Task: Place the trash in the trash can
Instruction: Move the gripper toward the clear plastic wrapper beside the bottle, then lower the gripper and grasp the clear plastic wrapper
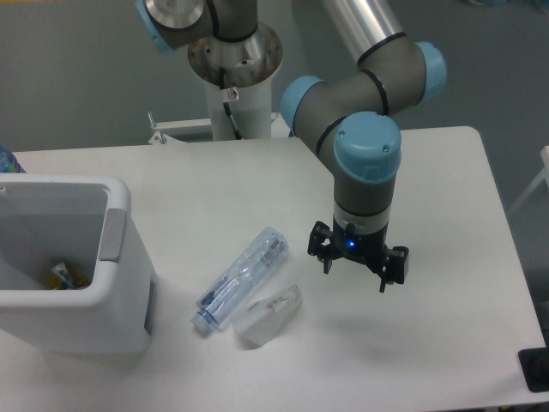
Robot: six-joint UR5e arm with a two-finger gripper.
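A clear, bluish crushed plastic bottle [241, 277] lies diagonally on the white table, cap end toward the front left. Right beside it, to the front right, sits a smaller crumpled pale wad [270, 313]. The white boxy trash can [120, 257] stands at the left edge, with a small yellowish item visible inside. My gripper [357, 271] hangs above the table to the right of both trash pieces, apart from them. Its two fingers are spread and point down with nothing between them.
The arm's base column [233, 64] rises at the table's back centre. A dark object [536, 371] shows at the front right corner. The table's right edge runs well away from my gripper's right side.
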